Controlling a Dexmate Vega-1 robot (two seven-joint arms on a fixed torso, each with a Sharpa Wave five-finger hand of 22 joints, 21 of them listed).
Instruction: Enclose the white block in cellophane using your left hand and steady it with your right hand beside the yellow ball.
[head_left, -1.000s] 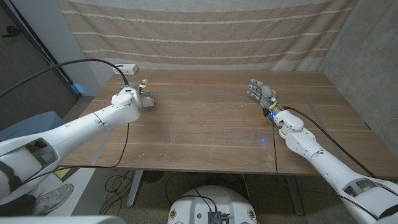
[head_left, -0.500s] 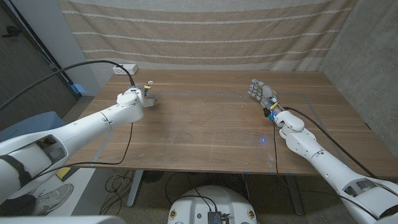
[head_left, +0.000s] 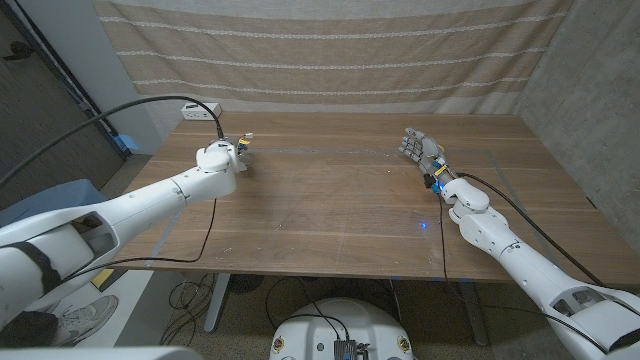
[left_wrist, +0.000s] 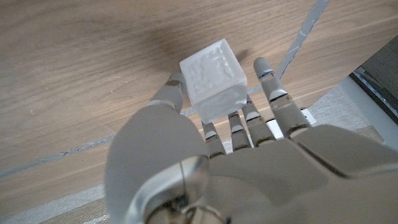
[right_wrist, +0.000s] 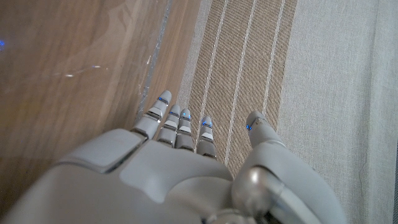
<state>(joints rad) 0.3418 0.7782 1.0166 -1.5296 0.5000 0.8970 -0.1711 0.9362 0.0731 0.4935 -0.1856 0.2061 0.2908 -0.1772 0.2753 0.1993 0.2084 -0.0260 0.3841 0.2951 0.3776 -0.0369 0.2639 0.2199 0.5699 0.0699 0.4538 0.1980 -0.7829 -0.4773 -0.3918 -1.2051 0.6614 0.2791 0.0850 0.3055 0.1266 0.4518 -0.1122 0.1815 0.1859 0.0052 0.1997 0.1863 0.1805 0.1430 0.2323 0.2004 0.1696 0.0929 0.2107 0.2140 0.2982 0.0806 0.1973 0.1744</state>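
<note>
A frosted white block (left_wrist: 214, 78) sits between the thumb and fingers (left_wrist: 273, 99) of my left hand (left_wrist: 205, 168), which is still closing around it on the wooden table (left_wrist: 74, 68). In the head view my left hand (head_left: 222, 155) is at the back left of the table (head_left: 330, 210), and the hand's back hides the block. At the back right, my right hand (head_left: 420, 148) holds nothing, its fingers apart and reaching toward the far edge. In the right wrist view the right hand (right_wrist: 180, 168) points at the striped cloth.
A striped cloth backdrop (head_left: 330, 50) hangs behind the table. A white power strip (head_left: 200, 108) lies at the back left corner, with a black cable (head_left: 150, 99) arching to the left arm. Thin tape lines (head_left: 320, 151) cross the tabletop. A blue light spot (head_left: 421, 225) shows near the right forearm.
My left hand has moved down around the block and is closing. The right hand has stayed still.
</note>
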